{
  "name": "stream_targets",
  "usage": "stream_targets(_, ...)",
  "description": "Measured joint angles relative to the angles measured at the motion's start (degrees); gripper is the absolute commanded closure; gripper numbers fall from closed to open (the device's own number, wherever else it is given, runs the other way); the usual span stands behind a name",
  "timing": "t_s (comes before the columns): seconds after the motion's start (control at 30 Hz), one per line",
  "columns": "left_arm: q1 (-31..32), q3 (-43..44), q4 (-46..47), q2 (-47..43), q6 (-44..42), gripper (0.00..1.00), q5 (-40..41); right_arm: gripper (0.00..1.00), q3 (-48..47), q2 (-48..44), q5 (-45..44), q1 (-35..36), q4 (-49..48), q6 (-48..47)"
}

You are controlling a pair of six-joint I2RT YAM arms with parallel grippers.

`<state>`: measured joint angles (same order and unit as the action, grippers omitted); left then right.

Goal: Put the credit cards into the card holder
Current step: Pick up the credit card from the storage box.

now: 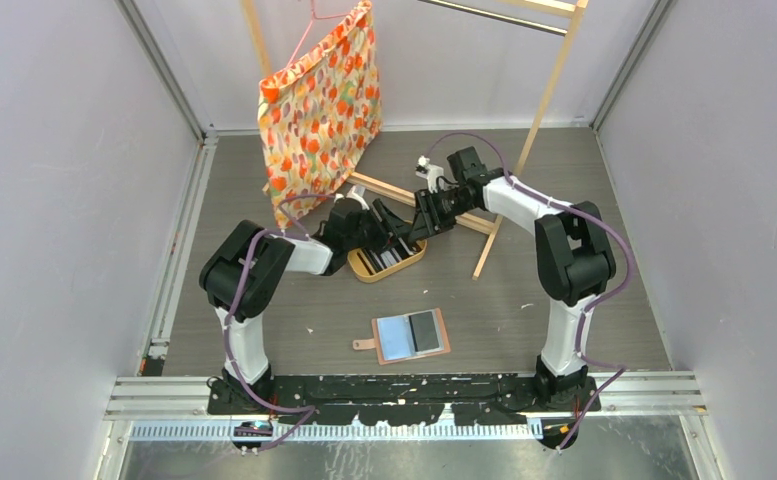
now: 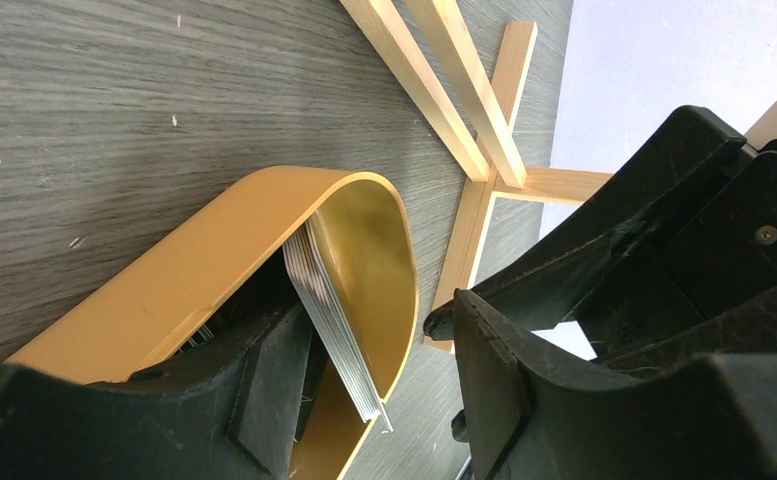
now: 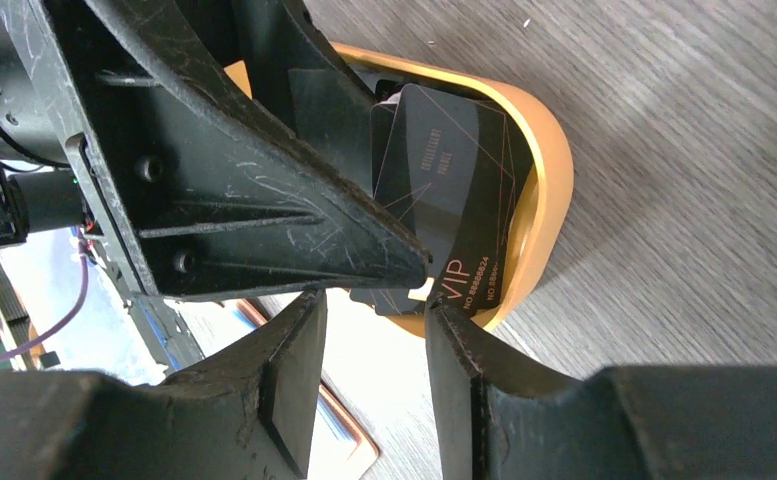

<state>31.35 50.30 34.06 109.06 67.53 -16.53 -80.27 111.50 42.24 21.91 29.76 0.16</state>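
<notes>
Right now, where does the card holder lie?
Top view: the card holder lies open at the centre, near the table's front edge, nearer than the oval tray.

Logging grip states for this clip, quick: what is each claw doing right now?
Left claw: straddles the card stack and tray wall; grip cannot be told.
Right claw: open, holding nothing, at a black card corner.

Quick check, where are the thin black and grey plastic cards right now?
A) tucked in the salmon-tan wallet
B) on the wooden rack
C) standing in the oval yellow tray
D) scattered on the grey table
C: the thin plastic cards stand on edge inside the oval yellow tray, while the salmon-tan folding wallet lies open and apart from it, nearer the arm bases.
</notes>
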Motion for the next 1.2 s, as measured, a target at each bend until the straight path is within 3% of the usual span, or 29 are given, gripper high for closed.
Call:
stream_targets(0.63, -0.39, -1.07, 2.03, 0.0, 2.12, 0.48, 0.31, 0.55, 6.23, 0.31, -3.15, 0.85, -11.15, 9.84)
stream_targets(1.2, -0.63, -1.31, 2.62, 0.02, 3.02, 0.5, 0.61, 0.51, 6.69, 0.31, -2.58, 0.85, -13.07, 12.48)
